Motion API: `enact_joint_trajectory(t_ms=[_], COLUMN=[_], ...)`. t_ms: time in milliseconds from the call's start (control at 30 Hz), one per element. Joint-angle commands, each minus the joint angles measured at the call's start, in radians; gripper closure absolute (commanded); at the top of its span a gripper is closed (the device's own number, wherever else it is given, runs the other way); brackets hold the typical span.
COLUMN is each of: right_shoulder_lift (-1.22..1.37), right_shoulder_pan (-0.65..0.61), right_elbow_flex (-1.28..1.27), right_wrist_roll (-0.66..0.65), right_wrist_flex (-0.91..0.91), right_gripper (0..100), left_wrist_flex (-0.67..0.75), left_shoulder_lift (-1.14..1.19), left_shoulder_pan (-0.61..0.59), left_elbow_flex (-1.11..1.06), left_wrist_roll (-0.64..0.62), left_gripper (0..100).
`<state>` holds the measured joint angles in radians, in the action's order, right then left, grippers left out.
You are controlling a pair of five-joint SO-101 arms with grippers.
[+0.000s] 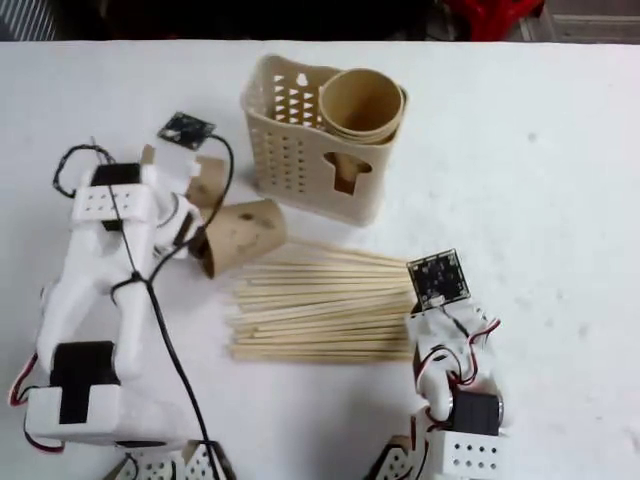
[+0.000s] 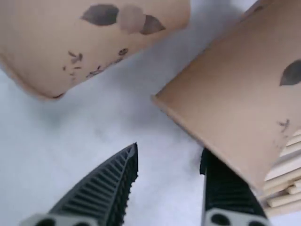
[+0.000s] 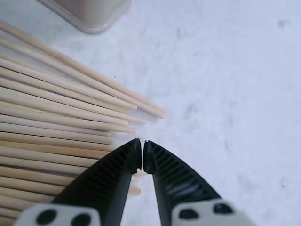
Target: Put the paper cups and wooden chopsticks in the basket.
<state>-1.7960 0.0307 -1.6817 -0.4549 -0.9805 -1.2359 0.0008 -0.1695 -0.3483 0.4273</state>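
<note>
Partway through, by the look of it. In the basket (image 1: 300,150) already: nested cups (image 1: 362,103), upright, mouths up, filling one end. Left on the table (image 1: 560,180): two loose cups and the whole pile of chopsticks (image 1: 320,305), so most of the job to go.

Over to the left claw (image 2: 169,157): spread wide, holding nothing, low over the table, one finger just beside the edge of the near cup (image 2: 235,103). Looks like the start of a grab on that cup, not yet closed. Near cup on its side, long axis slanting from the left arm up toward the basket, mouth seemingly facing the arm. Far cup (image 2: 89,42) also on its side, just beyond, partly tucked behind the arm from above; can't tell which way its mouth faces.

Right claw (image 3: 142,148): pinched nearly shut, nothing between the jaws, hovering at the ends of the chopsticks nearest the right arm.

Chopsticks flat, bunched side by side and slightly fanned, long axis running across the table from one arm to the other, below the basket in the high view. Would need tipping upright to drop in.
</note>
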Motion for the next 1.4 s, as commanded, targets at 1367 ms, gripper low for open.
enact_joint_trajectory(t_ms=[1367], right_shoulder_lift=[-0.005], right_shoulder_pan=[0.005], right_elbow_flex=[-0.008], right_wrist_roll=[-0.005], right_wrist_flex=[-0.007], right_gripper=[97.8], left_wrist_flex=[-0.124], left_shoulder_lift=[0.193], left_shoulder_pan=[0.291], left_elbow_flex=[0.462], left_wrist_roll=[-0.086], left_gripper=[96])
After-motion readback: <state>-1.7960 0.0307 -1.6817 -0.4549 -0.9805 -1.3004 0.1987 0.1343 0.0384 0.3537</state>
